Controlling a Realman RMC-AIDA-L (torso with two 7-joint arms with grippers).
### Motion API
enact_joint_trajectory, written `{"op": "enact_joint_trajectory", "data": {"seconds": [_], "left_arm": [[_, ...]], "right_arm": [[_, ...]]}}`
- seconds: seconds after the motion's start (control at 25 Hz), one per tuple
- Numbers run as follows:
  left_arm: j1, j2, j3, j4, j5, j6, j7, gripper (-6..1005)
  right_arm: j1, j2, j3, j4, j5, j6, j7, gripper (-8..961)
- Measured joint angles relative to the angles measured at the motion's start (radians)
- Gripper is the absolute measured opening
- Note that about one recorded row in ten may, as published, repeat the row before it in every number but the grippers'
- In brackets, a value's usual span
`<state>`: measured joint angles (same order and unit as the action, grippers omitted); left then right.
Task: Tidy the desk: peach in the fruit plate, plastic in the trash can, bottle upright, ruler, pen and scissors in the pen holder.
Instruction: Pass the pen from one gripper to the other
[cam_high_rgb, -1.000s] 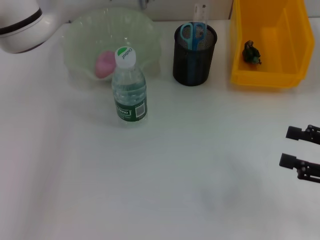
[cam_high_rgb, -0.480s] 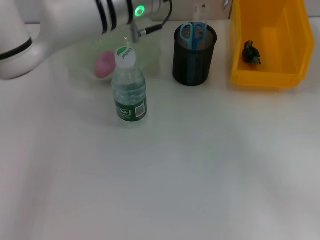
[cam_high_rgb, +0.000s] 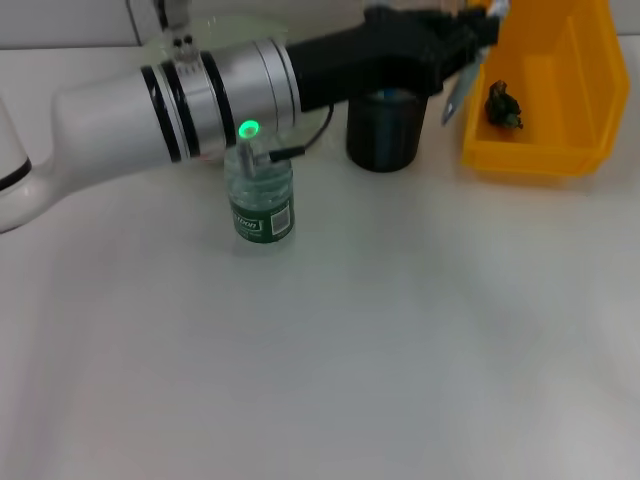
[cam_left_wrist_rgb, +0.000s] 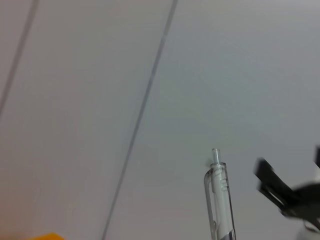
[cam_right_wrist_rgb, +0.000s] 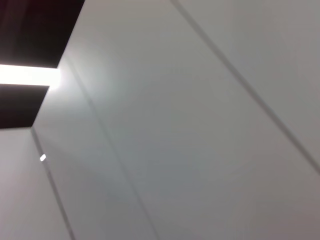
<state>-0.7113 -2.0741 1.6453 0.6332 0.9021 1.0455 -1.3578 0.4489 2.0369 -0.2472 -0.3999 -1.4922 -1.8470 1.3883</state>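
Observation:
My left arm reaches across the head view from the left. Its gripper (cam_high_rgb: 476, 28) is above and just right of the black mesh pen holder (cam_high_rgb: 385, 135), shut on a clear pen (cam_high_rgb: 453, 97) that hangs slanted between the holder and the yellow trash bin (cam_high_rgb: 520, 150). The pen also shows in the left wrist view (cam_left_wrist_rgb: 219, 200), beside a dark finger (cam_left_wrist_rgb: 280, 192). The water bottle (cam_high_rgb: 261, 205) stands upright. A dark scrap of plastic (cam_high_rgb: 503, 105) lies in the bin. The arm hides the peach, most of the fruit plate (cam_high_rgb: 235, 18), and the scissors and ruler. My right gripper is out of view.
The white desk (cam_high_rgb: 400, 340) stretches in front of the bottle and holder. The bin stands at the back right, close to the holder. The right wrist view shows only ceiling and wall.
My left arm has swung in from the back left, over the fruit plate, to above the pen holder with the pen. My right gripper, at the right edge one second ago, has left the view.

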Motion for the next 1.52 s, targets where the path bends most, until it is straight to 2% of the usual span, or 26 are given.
{"op": "enact_joint_trajectory", "data": {"seconds": [0.08,0.24,0.48,0.64,1.16,1.28,1.52], "left_arm": [[0.006,0.001,0.025,0.0,0.0,0.007,0.019,132],[0.011,0.001,0.052,0.0,0.001,0.034,0.05,132],[0.01,0.0,0.07,0.002,0.002,0.043,0.06,132],[0.007,0.0,0.071,0.002,0.002,0.041,0.06,132],[0.006,0.0,0.071,0.001,0.001,0.024,0.067,132],[0.007,0.0,0.071,-0.003,0.001,0.02,0.073,132],[0.007,0.0,0.068,-0.006,0.001,0.013,0.074,132]], "right_arm": [[0.03,0.0,-0.059,-0.004,-0.002,0.017,-0.011,633],[0.049,0.002,-0.099,-0.003,-0.002,0.048,-0.011,629],[0.07,0.025,-0.201,-0.006,-0.004,0.135,-0.038,625],[0.074,0.032,-0.245,-0.003,-0.004,0.164,-0.052,621],[0.071,0.041,-0.287,0.003,-0.004,0.186,-0.068,611],[0.071,0.041,-0.287,0.004,-0.003,0.186,-0.068,375],[0.073,0.04,-0.288,0.012,-0.004,0.192,-0.068,173]]}}
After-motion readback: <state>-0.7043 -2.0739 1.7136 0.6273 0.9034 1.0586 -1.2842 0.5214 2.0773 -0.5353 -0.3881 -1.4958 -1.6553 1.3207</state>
